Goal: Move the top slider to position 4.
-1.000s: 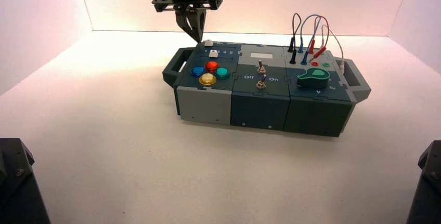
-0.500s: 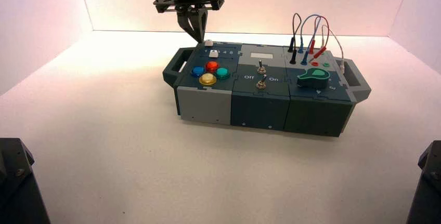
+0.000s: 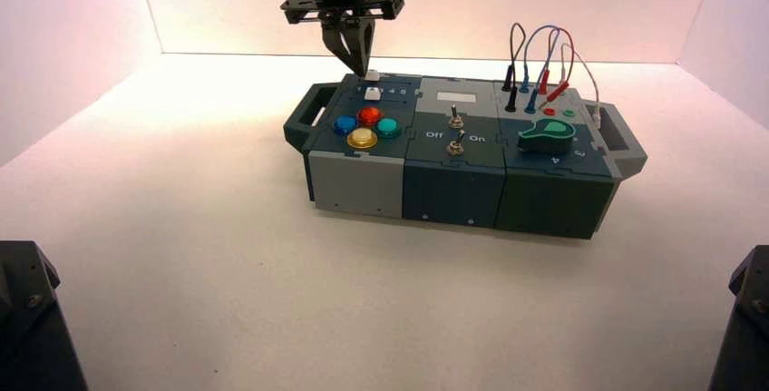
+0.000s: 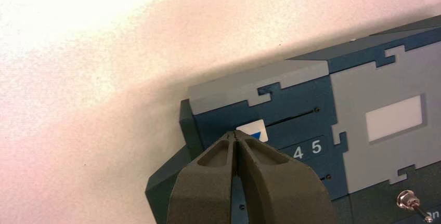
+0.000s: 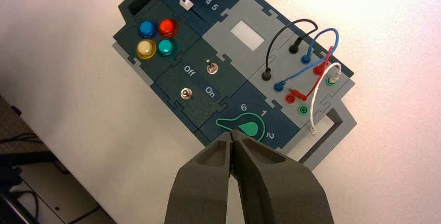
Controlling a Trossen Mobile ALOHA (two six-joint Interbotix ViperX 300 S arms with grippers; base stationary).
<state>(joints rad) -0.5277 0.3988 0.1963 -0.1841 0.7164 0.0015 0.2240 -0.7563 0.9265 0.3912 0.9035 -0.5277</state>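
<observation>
While the left gripper (image 4: 235,133) sits low at the box's (image 3: 356,183) far left corner, fingers pinched together with nothing between them, its tips are against or just beside the top slider (image 4: 254,130); cannot tell if they touch. Slider: white, in the farther slot on the box's left panel, short of position 4 (image 4: 298,153). Pushing with closed tips looks to be the step; travel only part done.

Handling, my guess: light cap, mild drag along the slot, smooth and a bit slippery, stem maybe fragile under sideways or downward force. Best hold: low on the end face away from the 5, push level along the slot, slow near the 4. Overshoot is the risk.

Counts, box left to right: sliders, 2, the other (image 3: 373,94) nearer on the same panel; round buttons, 4 (blue, red, yellow, green), at that panel's near end; mid-box, 1 pale window (image 3: 456,97), 2 toggle switches; right part, 1 green knob (image 3: 547,135) near, 4 wires far (black, blue, red, white).

Right gripper (image 5: 232,136): idle, raised at the box's right, fingers together, empty.
</observation>
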